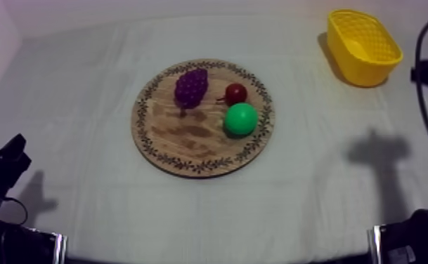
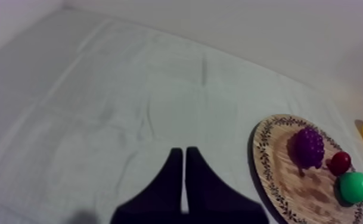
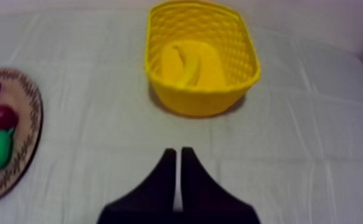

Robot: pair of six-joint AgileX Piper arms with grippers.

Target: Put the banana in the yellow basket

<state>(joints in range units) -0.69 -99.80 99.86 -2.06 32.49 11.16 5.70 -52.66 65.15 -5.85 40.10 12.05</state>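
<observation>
Nearest first: the left gripper hangs over the cloth-covered table, its two black fingers pressed together into a narrow wedge. In the top view it sits low at the lower left of the frame. Over on the other side, the right gripper reads the same way, fingers closed flat against each other, gripping nothing, hovering above the cloth just short of the basket.

Move up to the centre of the top view and there's the round wooden board with the patterned rim, carrying three toy fruits. A purple bunch of grapes is toward its far left, a small red fruit sits to their right, and a green pear is just in front of the red one, close against it.

Farthest out, upper right of the frame, stands the yellow lattice-walled basket, well apart from the board. And the yellow banana lies inside that basket, down on its floor.
</observation>
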